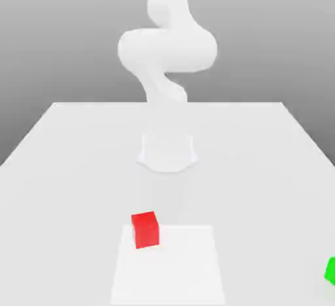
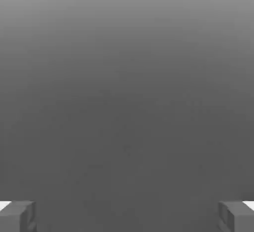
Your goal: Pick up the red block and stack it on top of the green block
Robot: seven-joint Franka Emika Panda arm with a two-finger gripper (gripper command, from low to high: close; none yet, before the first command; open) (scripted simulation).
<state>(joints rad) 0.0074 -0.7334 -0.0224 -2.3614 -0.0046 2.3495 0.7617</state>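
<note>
Red block (image 1: pixel 145 230) on the table (image 1: pixel 262 167), lower part of the frame, a little to the exterior view's left of centre. It sits over the upper left corner of the pale square patch (image 1: pixel 170 269).

Arm (image 1: pixel 167 50) upper middle, its base (image 1: pixel 167 153) near the centre. The bearing that matters: from that base the block lies out towards the viewer, only slightly to the exterior view's left. I take it the hand must come forward and down to it. Exact bearing from the fingertips: can't tell from here.

Gripper (image 2: pixel 127 217) spread wide in the hand view, nothing between the fingers. Ready to take a block, I'd say.

Block looks like a cube, so no long axis to follow. Its faces sit slightly askew to the patch edges; a small wrist turn would probably square the grip.

Green block (image 1: pixel 331 271) at the lower right, cut by the frame edge, well apart from the red. Pick still to do; the carry would then run to the exterior view's right.
</note>
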